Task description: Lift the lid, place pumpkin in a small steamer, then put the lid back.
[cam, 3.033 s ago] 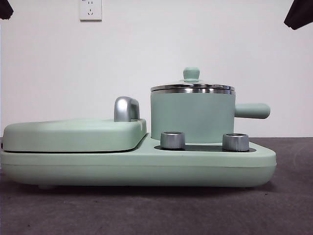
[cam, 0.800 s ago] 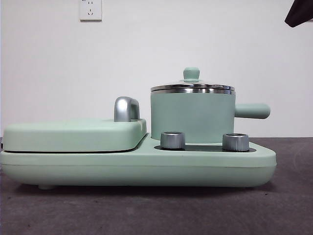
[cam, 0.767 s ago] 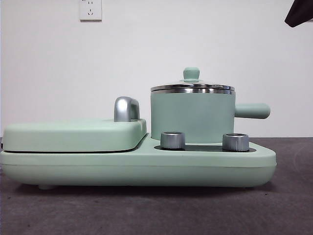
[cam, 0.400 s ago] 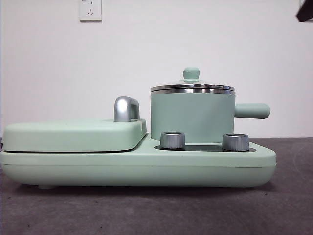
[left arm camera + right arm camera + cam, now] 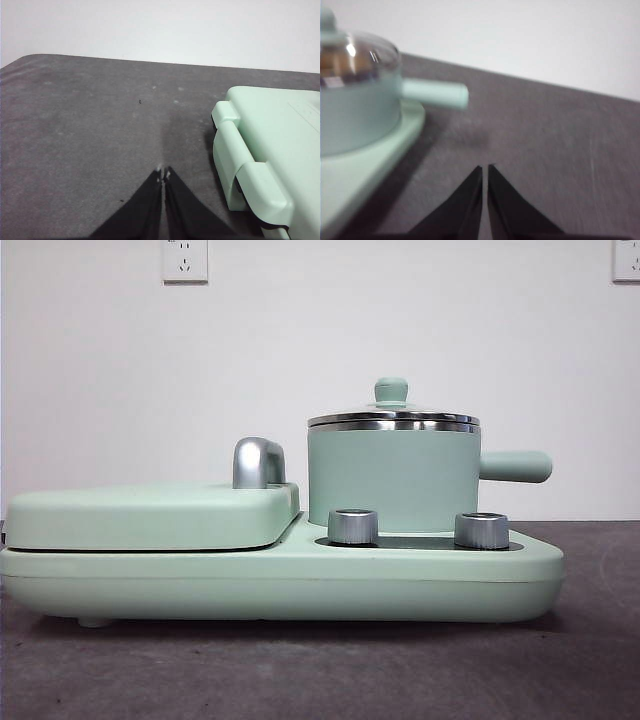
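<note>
Lid [image 5: 393, 418] seated flat on small steamer [image 5: 392, 476], steel rim flush all round, mint knob [image 5: 391, 391] upright dead centre. Steamer sits on the round-plate end of the base appliance [image 5: 280, 580], behind two silver knobs [image 5: 353, 526]; side handle [image 5: 514, 466] sticks out level, away from the flat grill cover [image 5: 150, 515]. Pumpkin shows orange through the glass lid, already inside the steamer.

Right gripper [image 5: 484, 169] hovers over bare table just off the handle end of the steamer; its wrist view catches lid [image 5: 357, 55], steamer wall [image 5: 355, 117] and handle [image 5: 436, 94], blurry. Jaws pressed together, nothing between them.

Left gripper [image 5: 163, 173] hangs over open table beside the hinge corner of the grill cover [image 5: 265, 150], far end of the appliance from the pot. Jaws also pressed together, empty.

Key relation: knob lies toward the appliance from the right gripper and higher than the handle. Right arm is clearly nearer, but neither arm needs to take the lid now. Task done: lid back on.
</note>
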Robot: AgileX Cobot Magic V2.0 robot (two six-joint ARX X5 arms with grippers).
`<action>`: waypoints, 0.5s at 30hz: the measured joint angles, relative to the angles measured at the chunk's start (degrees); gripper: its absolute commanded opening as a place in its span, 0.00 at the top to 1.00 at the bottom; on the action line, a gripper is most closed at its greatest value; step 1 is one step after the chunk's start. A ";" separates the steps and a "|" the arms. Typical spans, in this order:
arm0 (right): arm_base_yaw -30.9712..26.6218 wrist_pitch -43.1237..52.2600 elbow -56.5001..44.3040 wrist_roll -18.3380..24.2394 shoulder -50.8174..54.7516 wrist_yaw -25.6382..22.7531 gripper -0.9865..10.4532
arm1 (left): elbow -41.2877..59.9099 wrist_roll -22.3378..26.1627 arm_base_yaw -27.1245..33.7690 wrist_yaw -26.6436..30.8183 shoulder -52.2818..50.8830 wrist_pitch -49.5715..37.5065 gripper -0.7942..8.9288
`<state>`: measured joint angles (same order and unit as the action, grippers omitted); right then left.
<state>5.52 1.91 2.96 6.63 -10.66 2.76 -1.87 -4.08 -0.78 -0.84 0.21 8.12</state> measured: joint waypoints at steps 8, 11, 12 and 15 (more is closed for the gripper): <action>-4.07 -2.32 -2.03 0.87 10.56 -1.64 0.90 | 0.00 0.00 0.00 0.00 0.00 0.04 0.91; -5.53 -1.55 -2.03 1.03 10.56 -2.62 0.90 | 0.00 0.00 0.00 -0.02 0.00 0.09 0.91; -5.90 -1.79 -2.03 1.03 10.51 -2.71 0.90 | 0.00 0.00 0.00 0.00 0.00 0.02 0.91; -6.08 -1.90 -2.03 1.05 10.51 -2.78 0.90 | 0.00 0.00 0.00 -0.02 0.00 0.04 0.91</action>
<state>-0.56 0.01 0.93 7.68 -0.14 -0.01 -1.87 -4.08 -0.78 -0.86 0.21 8.16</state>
